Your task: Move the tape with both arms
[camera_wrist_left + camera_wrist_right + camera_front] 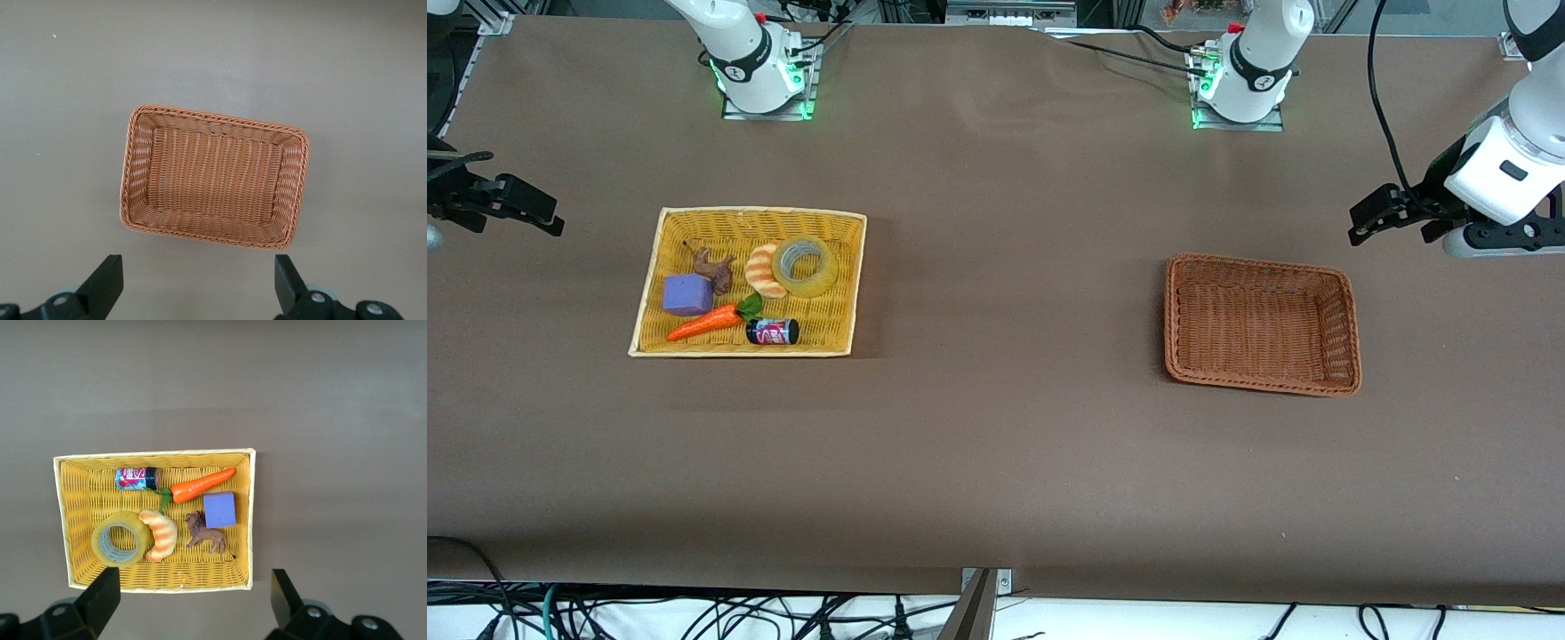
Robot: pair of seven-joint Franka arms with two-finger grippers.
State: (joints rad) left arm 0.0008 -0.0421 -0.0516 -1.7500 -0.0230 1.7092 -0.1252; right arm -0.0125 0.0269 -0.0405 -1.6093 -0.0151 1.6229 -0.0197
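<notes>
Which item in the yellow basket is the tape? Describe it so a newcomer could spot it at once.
Find the yellow basket toward the right arm's end of the table. In its corner nearest the brown basket and the arm bases lies the tape, touching the croissant toy. It is the only ring there: translucent yellowish with a grey core and an open centre.

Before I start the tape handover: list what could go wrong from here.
1. The tape touches the croissant in the yellow basket, so the open right end effector may nudge or grab the croissant too.
2. The brown basket sits toward the left arm's end of the table, so a weak handover to the open left end effector could drop the tape short.
</notes>
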